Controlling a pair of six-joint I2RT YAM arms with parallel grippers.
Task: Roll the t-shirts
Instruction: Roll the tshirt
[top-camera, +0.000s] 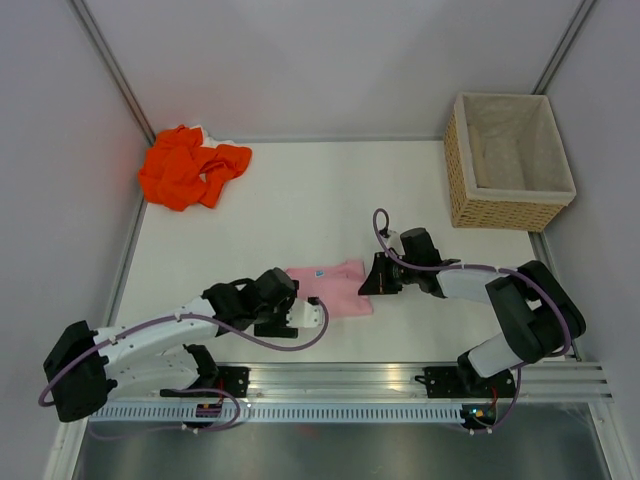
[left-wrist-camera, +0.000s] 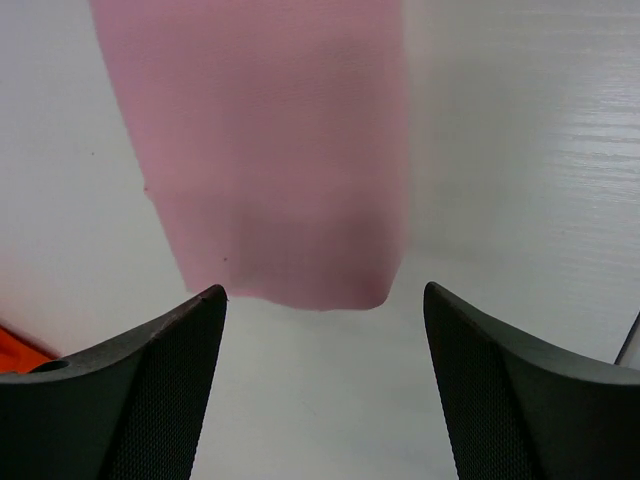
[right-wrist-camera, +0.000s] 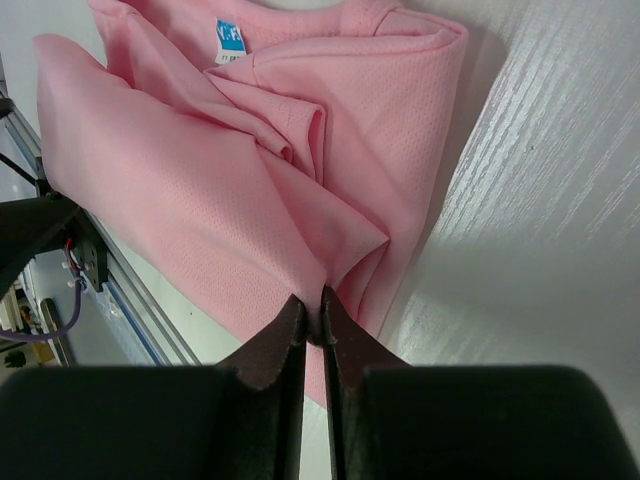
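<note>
The pink t-shirt (top-camera: 328, 288) lies folded into a narrow band on the table (top-camera: 300, 200) between my two arms in the top view. The left gripper (top-camera: 305, 315) is at its near-left end and the right gripper (top-camera: 372, 280) at its right end. The orange t-shirt (top-camera: 190, 168) sits crumpled in the far-left corner, well apart, and the wicker basket (top-camera: 462, 180) at far right shows only its pale lining, with nothing in it that I can see. From the left wrist, the jaws stand spread wide, the shirt's flat end just ahead of them and untouched. From the right wrist, the jaws are almost together, pinching a fold of pink cloth some way from the blue label (right-wrist-camera: 230, 38). I judge the shirt folded but not yet rolled. Next I need the left jaws to take that free end and turn it over evenly.
</note>
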